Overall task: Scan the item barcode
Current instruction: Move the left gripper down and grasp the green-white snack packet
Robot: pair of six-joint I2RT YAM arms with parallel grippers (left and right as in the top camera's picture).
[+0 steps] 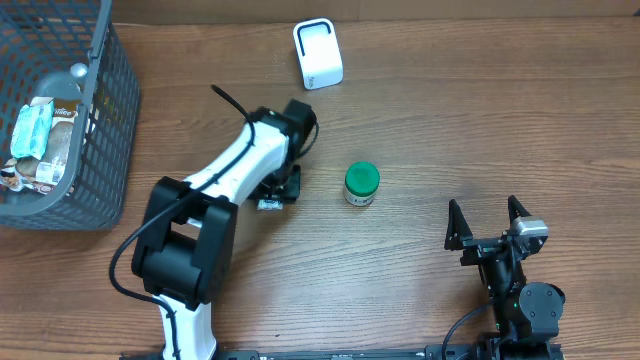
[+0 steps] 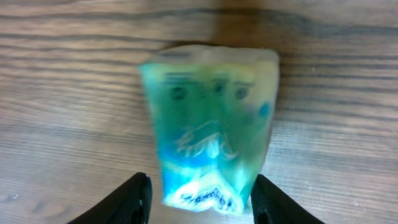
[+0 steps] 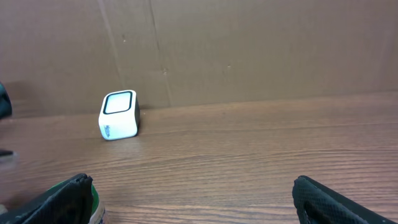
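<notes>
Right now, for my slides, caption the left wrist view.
Left gripper flanking a blurred green-blue packet against the wooden table.

Left wrist view: the packet (image 2: 208,130) between the tips of my left claw (image 2: 200,182) is blurred, print unreadable, no barcode I can make out. My left fingers (image 2: 124,208) are cut by the bottom edge. Overhead: my left arm (image 1: 235,165) hides that claw and nearly all the packet. The basket (image 1: 95,130) is cut by the left edge, contents too small to name. Right wrist view: the green-lidded jar (image 3: 93,198) is mostly behind my right finger (image 3: 59,202). The dark shape (image 3: 4,102) at the left edge, can't tell.
</notes>
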